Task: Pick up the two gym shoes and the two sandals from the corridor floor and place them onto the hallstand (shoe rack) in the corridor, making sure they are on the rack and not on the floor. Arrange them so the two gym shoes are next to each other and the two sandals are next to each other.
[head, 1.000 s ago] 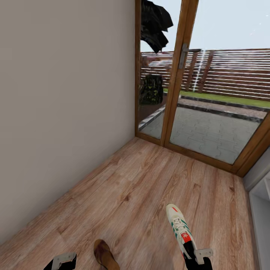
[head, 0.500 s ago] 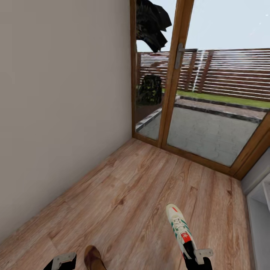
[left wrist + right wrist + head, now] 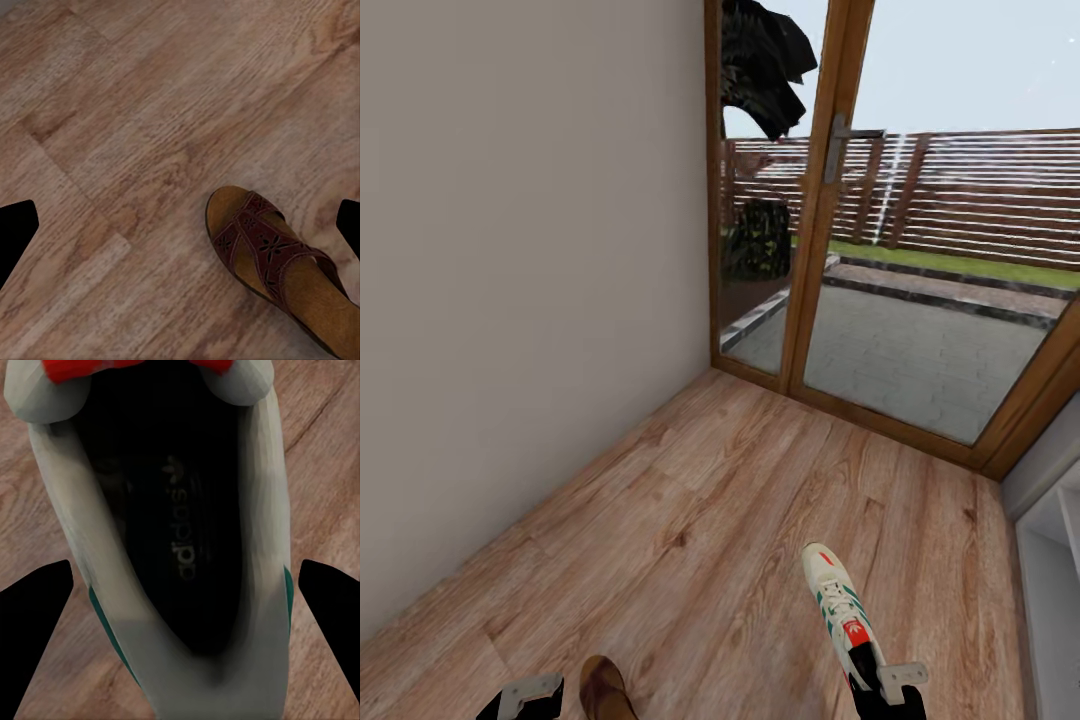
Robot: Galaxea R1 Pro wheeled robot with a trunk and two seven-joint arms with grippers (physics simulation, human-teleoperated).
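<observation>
The corridor floor point(image 3: 740, 500), light brown planks with plain grain, ran ahead of me to the far end, where a wood-framed glass door point(image 3: 920, 300) with a grey handle closed it off. A bare beige wall point(image 3: 530, 300) bounded the floor's left edge, and a pale grey-white unit point(image 3: 1052, 560) stood at its right edge; so little of it showed that I could not tell whether it was the hallstand.

One gym shoe point(image 3: 838, 608), cream-white with green side stripes and a red-orange tongue patch, was held in my right claw above the floor's near edge, right of the middle, its toe toward the door. My right claw point(image 3: 887, 688) was at its heel. From the right wrist I looked straight into the shoe's point(image 3: 169, 547) dark insole, with my two fingertips point(image 3: 34, 622) spread wide on either side of it and the wood beneath; the claw was holding the shoe.

One brown sandal point(image 3: 606, 688) lay at the near edge, left of the middle, just beside my left claw point(image 3: 530, 695). From the left wrist the sandal point(image 3: 281, 262) rested flat on the planks, its cut-out strap darker than its tan footbed, nearer one fingertip point(image 3: 15, 229) than the other. That claw was released, holding nothing.
</observation>
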